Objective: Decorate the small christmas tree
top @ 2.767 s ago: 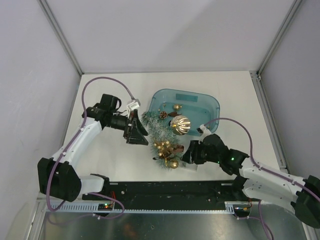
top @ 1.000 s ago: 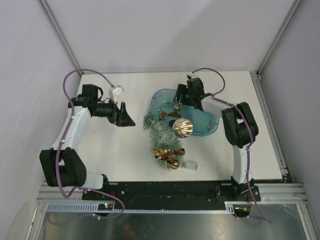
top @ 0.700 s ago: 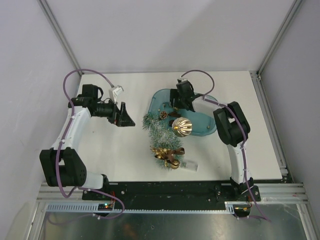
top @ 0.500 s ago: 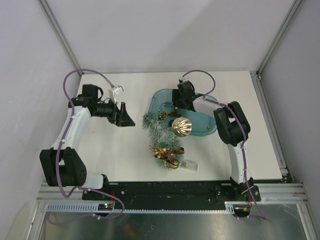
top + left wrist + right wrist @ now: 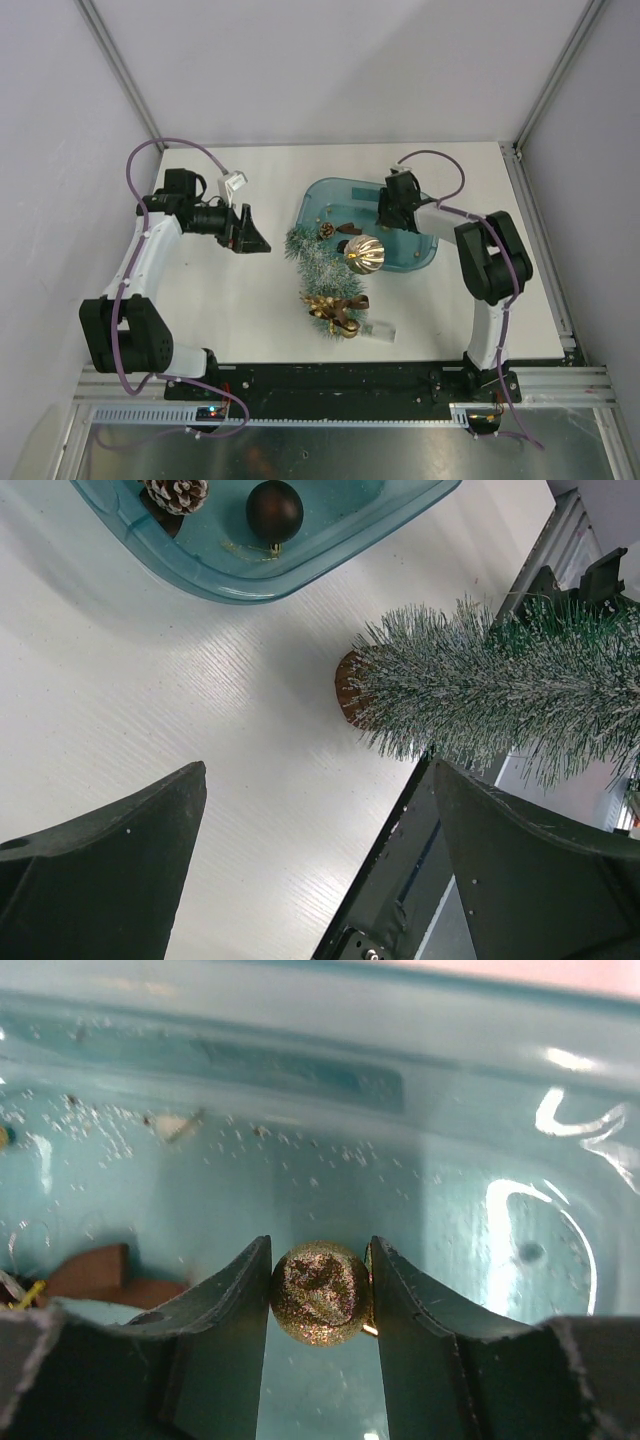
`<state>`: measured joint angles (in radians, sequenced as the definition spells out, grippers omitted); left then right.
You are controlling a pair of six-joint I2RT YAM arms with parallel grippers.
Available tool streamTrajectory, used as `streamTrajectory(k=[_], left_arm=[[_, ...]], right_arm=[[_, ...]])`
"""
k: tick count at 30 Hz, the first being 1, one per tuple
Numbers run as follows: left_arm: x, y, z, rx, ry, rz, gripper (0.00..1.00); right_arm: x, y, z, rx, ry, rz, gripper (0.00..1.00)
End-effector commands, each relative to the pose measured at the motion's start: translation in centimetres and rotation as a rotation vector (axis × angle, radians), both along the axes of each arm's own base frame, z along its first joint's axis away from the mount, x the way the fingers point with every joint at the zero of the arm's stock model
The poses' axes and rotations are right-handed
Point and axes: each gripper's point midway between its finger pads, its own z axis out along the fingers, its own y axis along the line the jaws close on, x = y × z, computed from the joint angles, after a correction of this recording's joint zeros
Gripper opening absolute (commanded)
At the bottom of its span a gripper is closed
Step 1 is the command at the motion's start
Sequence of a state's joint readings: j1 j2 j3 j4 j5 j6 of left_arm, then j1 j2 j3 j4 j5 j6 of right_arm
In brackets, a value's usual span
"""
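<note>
While the small christmas tree stands upright on the table, a cluster of gold and brown ornaments is seen on its near side. Its wooden base rests on the table, near the teal tub but apart from it. Left of the tree, the left gripper is held above the table, spread wide with nothing in it. A large gold ball is seen at the tub's near edge. A pinecone and a dark ball lie inside the tub. Farther back, over the tub, a small glittery gold ball is pinched by the right gripper.
</note>
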<state>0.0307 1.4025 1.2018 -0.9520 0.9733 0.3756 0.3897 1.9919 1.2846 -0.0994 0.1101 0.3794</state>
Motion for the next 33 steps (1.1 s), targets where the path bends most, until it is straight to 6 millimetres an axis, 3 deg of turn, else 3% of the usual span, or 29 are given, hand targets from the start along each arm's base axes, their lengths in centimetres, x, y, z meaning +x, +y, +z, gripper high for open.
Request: streamTrajectory(k=[1, 6, 12, 20, 27, 30, 33], left_arm=[[0.1, -0.2, 1.5, -0.031, -0.055, -0.021, 1.0], [0.1, -0.3, 1.7, -0.041, -0.065, -0.033, 1.0], [0.0, -0.4, 2.1, -0.046, -0.09, -0.044, 1.0], [-0.3, -0.6, 2.6, -0.056, -0.112, -0.055, 1.0], [-0.5, -0.5, 2.8, -0.048, -0.142, -0.063, 1.0], [-0.8, -0.6, 2.6, -0.05, -0.145, -0.07, 1.0], [-1.0, -0.5, 2.5, -0.052, -0.148, -0.073, 1.0]], right_arm=[[-1.1, -1.1, 2.9, -0.013, -0.056, -0.016, 0.36], [-2.4, -1.7, 2.9, -0.025, -0.035, -0.011, 0.54], [-2.4, -1.9, 3.2, -0.028, -0.035, 0.017, 0.67], [-3.5, -1.8, 3.3, -0.071, -0.014, 0.072, 0.67], [-6.1, 0.5, 3.0, -0.072, 0.039, 0.137, 0.63], [-7.1, 1.8, 3.8, -0.041, 0.041, 0.162, 0.62], [-6.5, 1.4, 5.2, -0.019, 0.007, 0.142, 0.61]])
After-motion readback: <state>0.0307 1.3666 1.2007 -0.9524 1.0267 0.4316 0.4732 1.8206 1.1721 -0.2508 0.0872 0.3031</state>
